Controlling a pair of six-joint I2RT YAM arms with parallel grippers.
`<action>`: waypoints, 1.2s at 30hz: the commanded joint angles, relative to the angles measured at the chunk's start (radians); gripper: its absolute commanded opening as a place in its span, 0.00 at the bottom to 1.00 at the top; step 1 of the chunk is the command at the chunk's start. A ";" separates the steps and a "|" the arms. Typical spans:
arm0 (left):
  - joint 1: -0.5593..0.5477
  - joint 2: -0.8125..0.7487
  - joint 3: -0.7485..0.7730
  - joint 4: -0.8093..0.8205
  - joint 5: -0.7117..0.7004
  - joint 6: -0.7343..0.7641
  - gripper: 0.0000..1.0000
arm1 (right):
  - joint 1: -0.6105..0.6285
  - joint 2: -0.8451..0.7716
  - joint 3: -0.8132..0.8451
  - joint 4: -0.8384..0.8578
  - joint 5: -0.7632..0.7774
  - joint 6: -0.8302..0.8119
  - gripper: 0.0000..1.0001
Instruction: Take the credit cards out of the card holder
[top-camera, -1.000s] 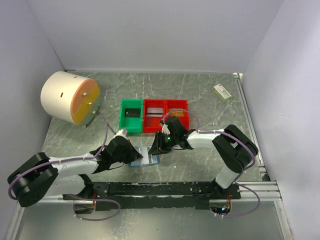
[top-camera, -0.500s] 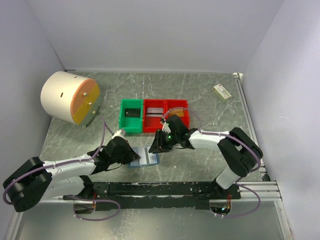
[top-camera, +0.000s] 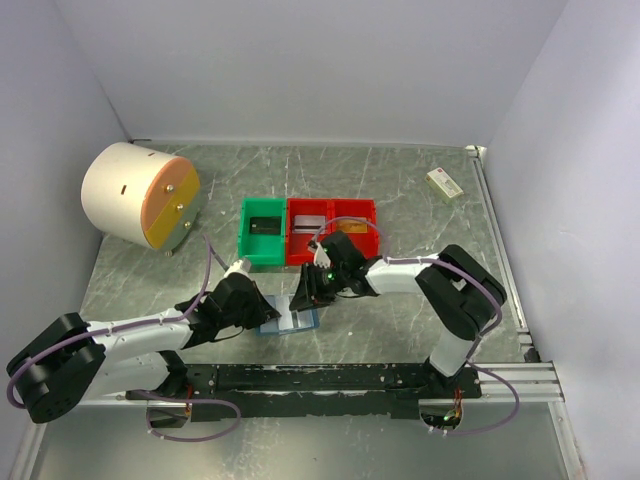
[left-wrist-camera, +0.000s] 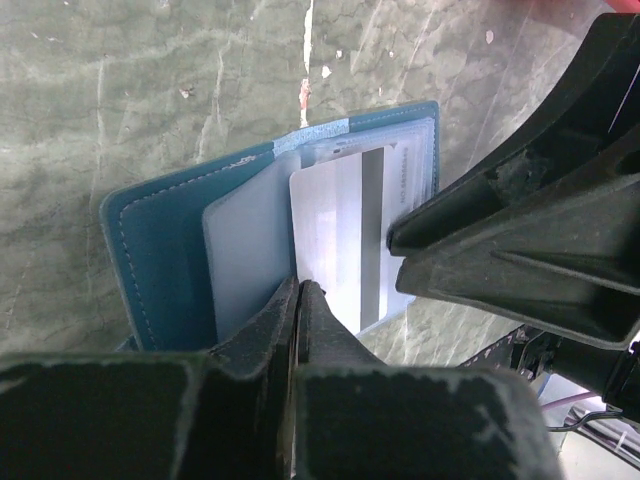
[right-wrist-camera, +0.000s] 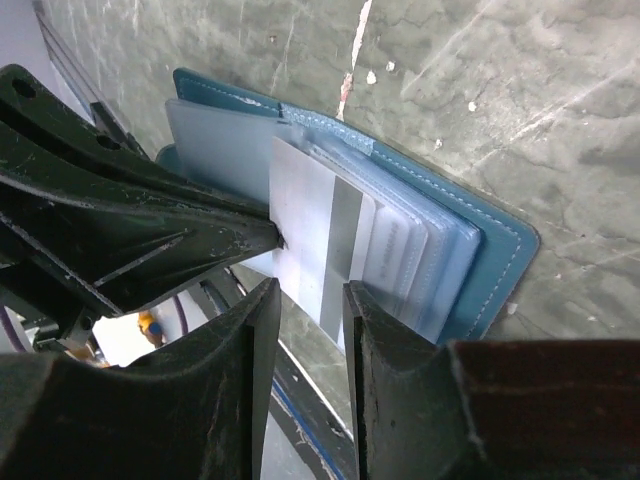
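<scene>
A grey-green marbled table (top-camera: 400, 180) lies between pale walls. On it we see the left gripper (left-wrist-camera: 298, 292) with its jaws pressed fully together. Their tips are down on the open card holder (left-wrist-camera: 160, 250), just where a clear sleeve (left-wrist-camera: 245, 250) meets the edge of a white card (left-wrist-camera: 340, 225) with a grey stripe. Whether they pinch anything we cannot tell. The right gripper (right-wrist-camera: 310, 292) faces them from the card's other side, jaws parted, with the card's free end showing in the gap and one tip against its edge. The card sticks partway out of the blue holder, which lies flat beneath both grippers. Just beyond the right jaws a red bin (top-camera: 332, 225) and a green bin (top-camera: 262, 232) sit side by side. Well beyond the left jaws lies a white drum (top-camera: 135, 195) with an orange face. A small cream box (top-camera: 444, 182) rests far past the right jaws.
</scene>
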 joint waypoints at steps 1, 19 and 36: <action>0.000 -0.008 0.024 -0.018 -0.007 0.022 0.11 | 0.014 0.030 0.002 -0.091 0.076 -0.046 0.33; 0.041 0.026 -0.178 0.379 0.096 -0.101 0.41 | 0.011 0.052 -0.053 -0.070 0.062 -0.031 0.33; 0.043 0.177 -0.138 0.460 0.148 -0.077 0.17 | 0.013 0.053 -0.040 -0.104 0.113 -0.046 0.33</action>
